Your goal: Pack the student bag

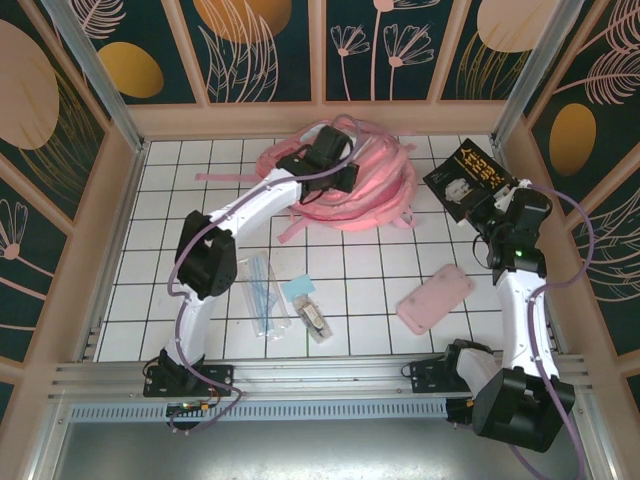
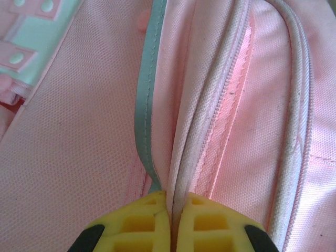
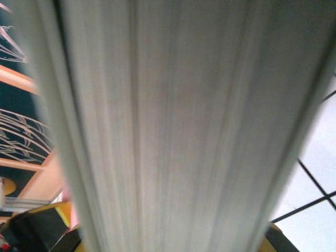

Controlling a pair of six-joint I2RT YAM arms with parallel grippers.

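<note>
At the far edge of the white tiled table, about mid-width, lies the student bag, a pink fabric backpack with its straps trailing loosely over the tiles toward the table's middle.

The left gripper rests on top of the bag on the side toward the table's left edge. In the left wrist view its yellow fingertips are pressed together. Between them they pinch a fold of the bag where a grey-green piping and the white edge of a zip run side by side.

Near the table's far right corner, the right gripper holds a black book with gold lettering on its cover, tilted and raised off the tiles. In the right wrist view the book's pale page edges run up the frame between the yellow fingers, which are closed against it.

A flat pink pouch lies on the table's right half, toward the near edge. On the left half, also toward the near edge, are three items:
- a clear plastic packet holding blue items
- a small light-blue card just beside it
- a small wrapped object, too small to identify
</note>
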